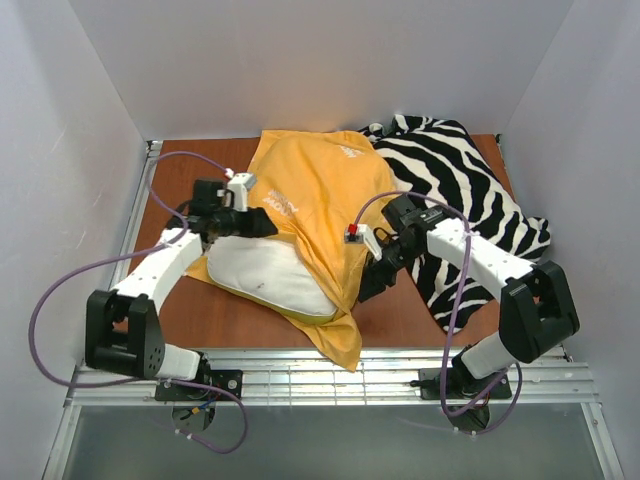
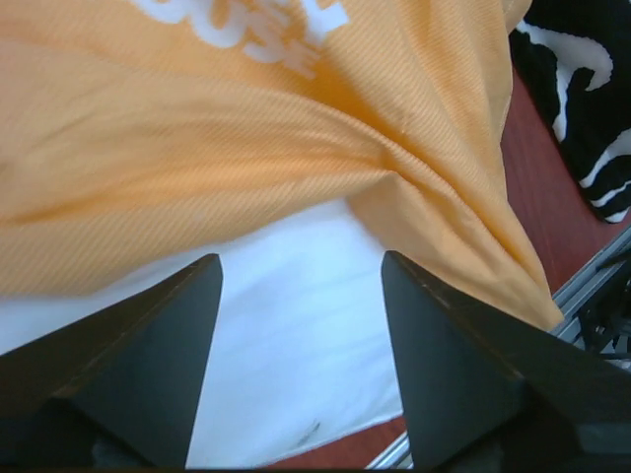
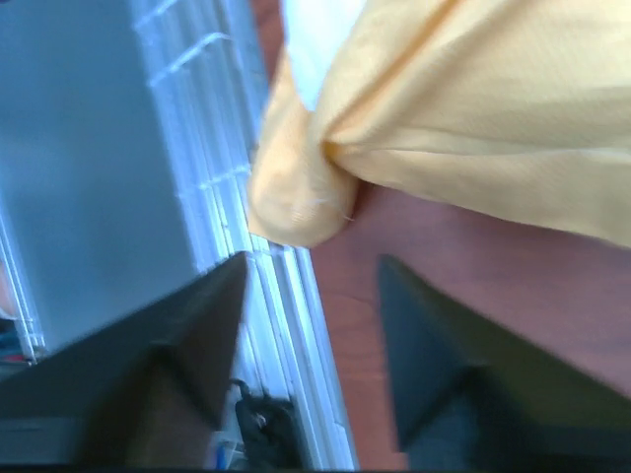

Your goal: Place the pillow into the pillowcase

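The orange-yellow pillowcase [image 1: 325, 195] lies spread across the middle of the table, with white lettering on top [image 2: 246, 138]. The white pillow [image 1: 268, 272] sticks out of its near-left side, and its far part is hidden under the orange fabric. My left gripper [image 1: 260, 224] hovers at the case's left edge. It is open [image 2: 301, 258], with the pillow's white cover [image 2: 296, 345] showing between the fingers. My right gripper [image 1: 372, 283] is at the case's near-right edge, open [image 3: 314, 261] with nothing in it, just short of a hanging corner of the pillowcase [image 3: 296, 202].
A black-and-white zebra-striped cloth [image 1: 460, 190] lies bunched at the back right, partly under my right arm. The brown table [image 1: 420, 320] ends at a metal rail [image 1: 330, 375] along the near edge. White walls enclose the other three sides.
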